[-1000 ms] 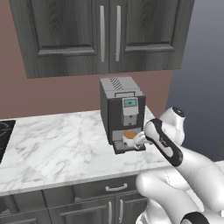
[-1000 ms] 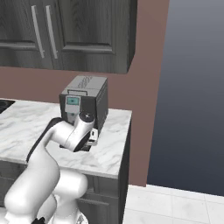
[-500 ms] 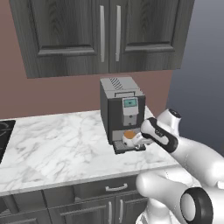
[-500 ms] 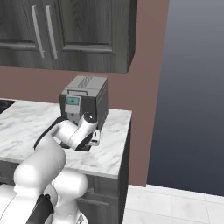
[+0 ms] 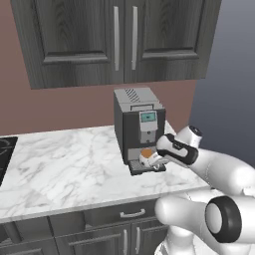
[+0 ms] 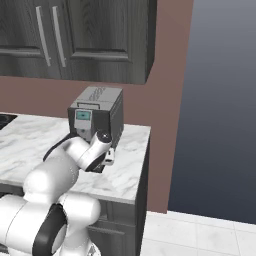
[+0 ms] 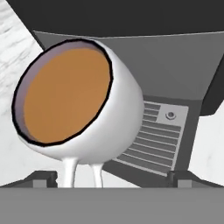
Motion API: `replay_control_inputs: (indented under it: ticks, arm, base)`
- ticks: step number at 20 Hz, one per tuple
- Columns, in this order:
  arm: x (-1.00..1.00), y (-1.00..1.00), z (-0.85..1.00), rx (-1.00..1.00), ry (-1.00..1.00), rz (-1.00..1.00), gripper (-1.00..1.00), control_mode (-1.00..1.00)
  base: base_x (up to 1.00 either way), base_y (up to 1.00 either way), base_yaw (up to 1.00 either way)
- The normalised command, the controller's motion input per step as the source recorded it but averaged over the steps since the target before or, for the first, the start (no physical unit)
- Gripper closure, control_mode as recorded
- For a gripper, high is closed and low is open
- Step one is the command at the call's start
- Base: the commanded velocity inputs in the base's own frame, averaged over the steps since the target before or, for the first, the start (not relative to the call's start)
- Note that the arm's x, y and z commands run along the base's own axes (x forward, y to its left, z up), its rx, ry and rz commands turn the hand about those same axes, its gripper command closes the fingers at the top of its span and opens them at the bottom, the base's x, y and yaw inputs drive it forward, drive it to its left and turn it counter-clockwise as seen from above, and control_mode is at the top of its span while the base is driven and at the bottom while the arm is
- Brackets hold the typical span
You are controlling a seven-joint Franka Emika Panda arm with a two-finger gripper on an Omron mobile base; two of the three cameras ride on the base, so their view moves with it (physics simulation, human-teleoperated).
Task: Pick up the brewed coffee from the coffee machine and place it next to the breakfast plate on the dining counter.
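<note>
The brewed coffee (image 7: pixel 83 105) is a small round white mug with a thin dark rim, and it is full almost to the top with flat orange-brown coffee; its two white handle stems point down in the hand view. The mug (image 5: pixel 146 156) stands on the black drip tray (image 5: pixel 145 167) of the coffee machine (image 5: pixel 138 124), under the silver front panel. In the hand view the tray (image 7: pixel 162 131) shows a grey grille of thin parallel slats with one small round screw head beside them. The machine is a boxy body, dark grey on the sides and light grey on top, with a ribbed vent on the lid and a small teal screen (image 5: pixel 148 117) on the front. It stands on the wall counter (image 5: pixel 60 164), a white marble top with grey veins and a smooth look, near the right end of it. Under the top there are dark wood-grain drawers with a curved metal handle (image 5: pixel 132 214), and above hang dark cupboards (image 5: pixel 114 40) with long metal bar handles. The gripper (image 5: pixel 154 158) is right at the mug, with its jaws spread wide on both sides of it; the small dark finger tips (image 7: pixel 43 178) show low beside the mug, and I cannot tell if they touch it.
</note>
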Motion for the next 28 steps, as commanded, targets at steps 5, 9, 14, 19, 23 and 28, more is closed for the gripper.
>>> replay_control_inputs:
  ticks: [5, 9, 14, 19, 23, 28]
  arm:
    - [0.00, 0.03, -0.38, 0.00, -0.06, 0.02, -1.00, -1.00]
    - [0.00, 0.00, -0.35, 0.00, -0.05, 0.03, -1.00, -1.00]
    - [0.00, 0.00, -0.30, 0.00, -0.05, 0.03, 1.00, -1.00]
    - [0.00, 0.02, -0.29, 0.00, -0.02, 0.03, 1.00, -1.00]
    - [0.01, 0.00, -0.20, 0.00, 0.00, 0.00, 1.00, -1.00]
    - [0.00, 0.00, 0.00, 0.00, -0.02, 0.00, 1.00, -1.00]
  base:
    - [0.00, 0.00, 0.00]
    - [0.00, 0.00, 0.00]
    - [0.00, 0.00, 0.00]
    - [0.00, 0.00, 0.00]
    - [0.00, 0.00, 0.00]
    - [0.00, 0.00, 0.00]
